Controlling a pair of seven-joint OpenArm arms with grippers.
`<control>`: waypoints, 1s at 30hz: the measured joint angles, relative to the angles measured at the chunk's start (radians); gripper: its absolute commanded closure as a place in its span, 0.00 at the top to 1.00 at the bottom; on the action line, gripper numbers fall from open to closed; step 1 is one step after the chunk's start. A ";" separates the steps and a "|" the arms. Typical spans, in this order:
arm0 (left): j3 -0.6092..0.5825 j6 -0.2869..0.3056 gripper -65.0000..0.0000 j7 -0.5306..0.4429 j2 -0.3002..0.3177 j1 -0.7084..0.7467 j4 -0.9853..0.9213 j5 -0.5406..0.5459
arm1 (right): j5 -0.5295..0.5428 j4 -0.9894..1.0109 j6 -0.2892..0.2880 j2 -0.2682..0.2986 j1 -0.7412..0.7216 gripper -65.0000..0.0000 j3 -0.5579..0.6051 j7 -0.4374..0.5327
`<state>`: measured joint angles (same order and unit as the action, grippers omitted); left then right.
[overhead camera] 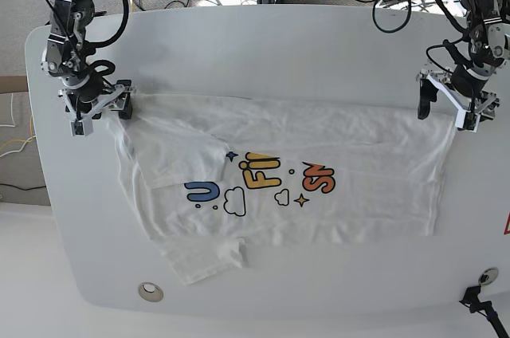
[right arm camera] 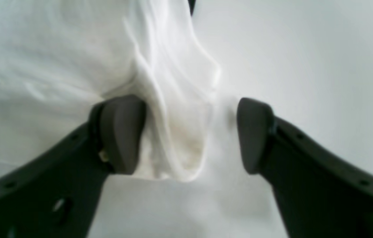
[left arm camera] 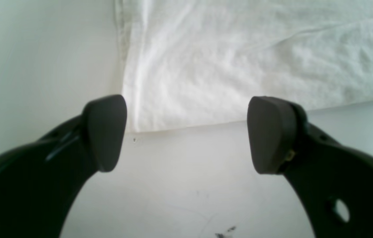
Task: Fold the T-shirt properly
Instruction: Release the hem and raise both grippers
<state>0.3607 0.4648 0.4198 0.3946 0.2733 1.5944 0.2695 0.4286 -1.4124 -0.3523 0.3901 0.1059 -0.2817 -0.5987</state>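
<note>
left end effector (left arm camera: 186,134) spread, at T-shirt (overhead camera: 319,155) corner | right end effector (right arm camera: 189,135) spread around bunched cloth

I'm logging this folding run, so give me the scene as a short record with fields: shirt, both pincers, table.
shirt: T-shirt lies spread on the table, print up, wrinkled, one sleeve folded over near the left of the base view
left pincer: left pincer open, just off a shirt corner, holding nothing
right pincer: right pincer open, a bunched fold of fabric between its pads, not clamped
table: white table
</note>
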 measured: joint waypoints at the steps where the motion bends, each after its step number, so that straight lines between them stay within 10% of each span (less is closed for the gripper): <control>1: 0.000 -0.002 0.83 0.005 0.003 -0.001 0.000 -0.001 | 0.000 0.000 0.001 -0.011 0.000 0.43 0.000 0.001; 6: 0.000 -0.003 0.83 0.009 0.005 -0.043 -0.004 -0.004 | 0.002 0.000 0.000 -0.051 0.006 0.00 0.000 0.016; 30: -0.007 -0.006 0.84 0.054 0.039 -0.232 -0.418 0.002 | 0.013 -0.003 0.000 -0.066 0.008 0.00 -0.001 0.027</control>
<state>0.3534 0.4587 0.4736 0.4335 0.0410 1.1767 0.2710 0.4412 -1.4158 -0.3523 0.3241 0.1143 -0.2825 -0.5716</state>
